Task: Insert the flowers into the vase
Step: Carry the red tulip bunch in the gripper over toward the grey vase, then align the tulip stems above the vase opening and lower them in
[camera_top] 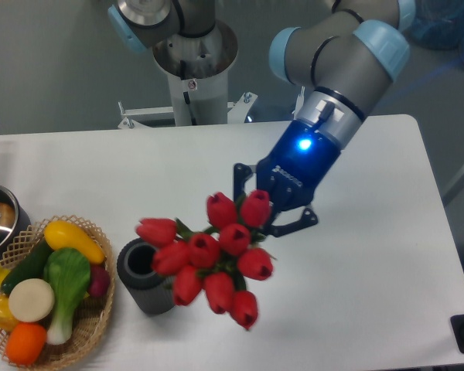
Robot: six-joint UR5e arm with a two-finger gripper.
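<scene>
white table [216, 170], basket [93, 325] of produce, empty vase [143, 272], jaws clamped on flowers [209, 259] beside it

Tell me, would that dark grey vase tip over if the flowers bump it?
Probably not easily: the vase looks short and wide with a thick rim, so it likely sits steady. Its ribbed side may grip the table a little. The flowers, held by the gripper, seem light, so a nudge might only slide it.

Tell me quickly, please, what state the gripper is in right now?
Gripper: shut on the flowers, carrying the bunch in the air beside the vase.
</scene>
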